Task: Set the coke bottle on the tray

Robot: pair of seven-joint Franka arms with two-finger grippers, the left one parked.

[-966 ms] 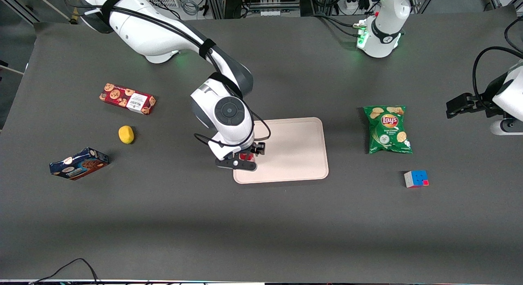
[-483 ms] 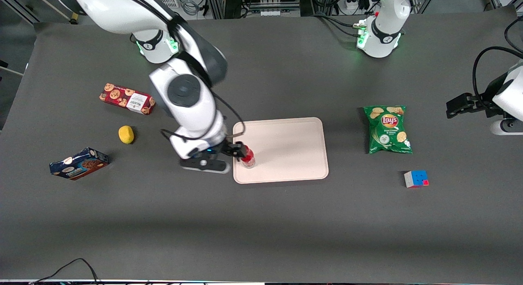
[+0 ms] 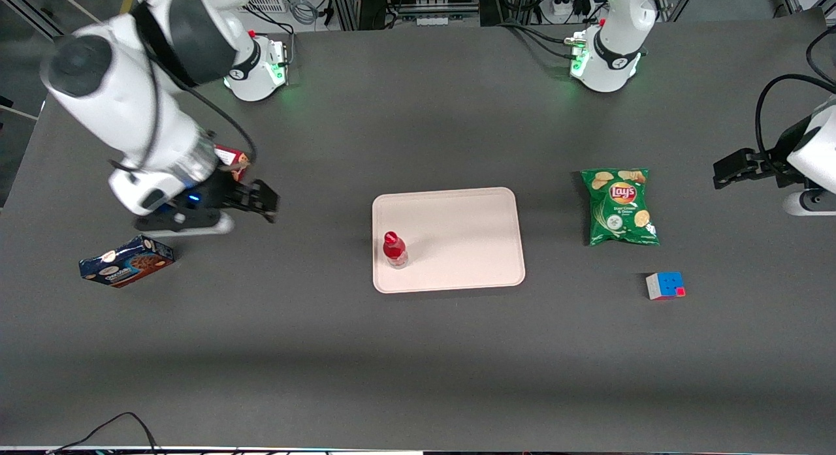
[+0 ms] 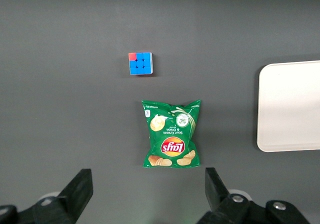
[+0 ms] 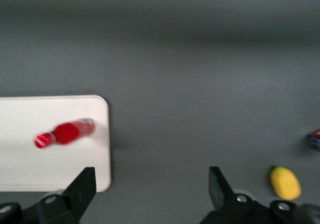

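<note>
The coke bottle (image 3: 394,249), red with a red cap and clear base, stands upright on the pale pinkish tray (image 3: 470,246), near the tray's corner nearest the working arm and the front camera. It also shows in the right wrist view (image 5: 64,133) on the tray (image 5: 30,164). My right gripper (image 3: 264,200) is open and empty, raised above the table well away from the tray toward the working arm's end, close to the red cookie box (image 3: 232,160). In the right wrist view the gripper (image 5: 150,189) frames bare table.
A blue cookie box (image 3: 125,261) lies nearer the front camera than the gripper. A yellow lemon (image 5: 285,183) shows in the right wrist view. A green chips bag (image 3: 619,207) and a colour cube (image 3: 665,286) lie toward the parked arm's end.
My gripper has let go of the coke bottle, which stays standing on the tray. The arm has risen and swung away toward the working arm's end, now covering most of the red cookie box and the lemon.
</note>
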